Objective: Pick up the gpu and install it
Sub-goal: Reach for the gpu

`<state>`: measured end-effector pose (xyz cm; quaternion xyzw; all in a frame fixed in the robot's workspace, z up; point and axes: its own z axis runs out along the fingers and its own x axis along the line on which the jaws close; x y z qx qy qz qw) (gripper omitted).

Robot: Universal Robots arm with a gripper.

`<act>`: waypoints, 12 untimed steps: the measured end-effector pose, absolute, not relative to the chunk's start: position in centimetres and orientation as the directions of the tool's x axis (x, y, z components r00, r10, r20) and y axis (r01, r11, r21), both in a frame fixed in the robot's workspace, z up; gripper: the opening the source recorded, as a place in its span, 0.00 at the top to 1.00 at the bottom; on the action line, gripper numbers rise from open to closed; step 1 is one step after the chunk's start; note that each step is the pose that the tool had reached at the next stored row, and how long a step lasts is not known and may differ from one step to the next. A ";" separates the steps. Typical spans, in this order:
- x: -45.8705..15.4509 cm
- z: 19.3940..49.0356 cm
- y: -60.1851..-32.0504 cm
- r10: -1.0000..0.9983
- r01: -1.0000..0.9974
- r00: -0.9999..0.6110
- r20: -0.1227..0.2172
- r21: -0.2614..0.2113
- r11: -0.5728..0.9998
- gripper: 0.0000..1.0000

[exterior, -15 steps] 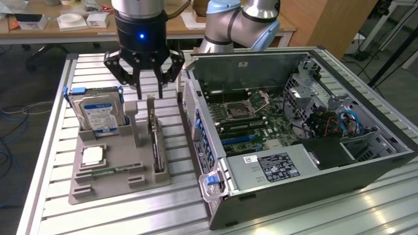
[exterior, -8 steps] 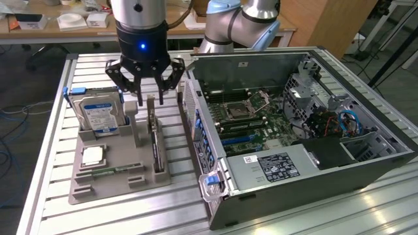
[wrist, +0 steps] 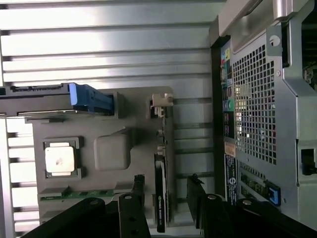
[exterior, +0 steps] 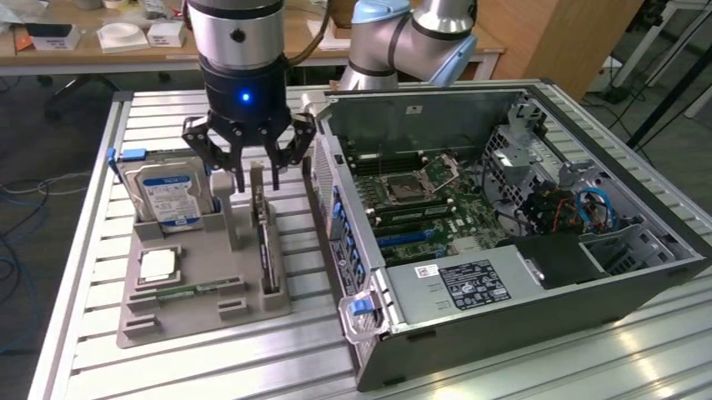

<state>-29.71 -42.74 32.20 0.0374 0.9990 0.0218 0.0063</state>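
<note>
1. Right beneath the claw [exterior: 250, 175] sits a gray tray [exterior: 167, 325] on the slatted counter [exterior: 223, 367], and it's well stocked. To one side of the claw a hard drive [exterior: 169, 196] stands upright in its slot. A square processor [exterior: 159, 265] lies flat beyond it, and then a memory stick [exterior: 183, 291] lies in its groove.
2. The gpu [exterior: 265, 242] stands on edge in the tray's long slot, directly under the claw and between its fingers.
3. On the claw's other side is the open computer case [exterior: 534, 317], with the motherboard [exterior: 434, 200] lying inside it.
4. From the wrist, the claw [wrist: 166, 181] is spread, one finger on each side of the gpu [wrist: 161, 193], with a gap showing on both sides. It grips nothing.
5. Hard to read: the card shows only its thin top edge, so its faces are hidden. Its lower edge is sunk in the slot, and the hard drive [wrist: 44, 96] is cut off at the frame edge.
6. The card's long axis runs along the slot, parallel to the case wall [wrist: 257, 99]. Its silver bracket end is toward the hard-drive end of the tray.
</note>
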 end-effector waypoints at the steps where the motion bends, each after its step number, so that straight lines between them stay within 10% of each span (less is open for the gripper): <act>1: -29.7 32.0 -42.8 0.075 0.074 -0.997 -0.011 0.044 0.996 0.53; 12: -29.7 30.0 -43.6 0.075 0.074 -0.997 -0.011 0.044 0.996 0.53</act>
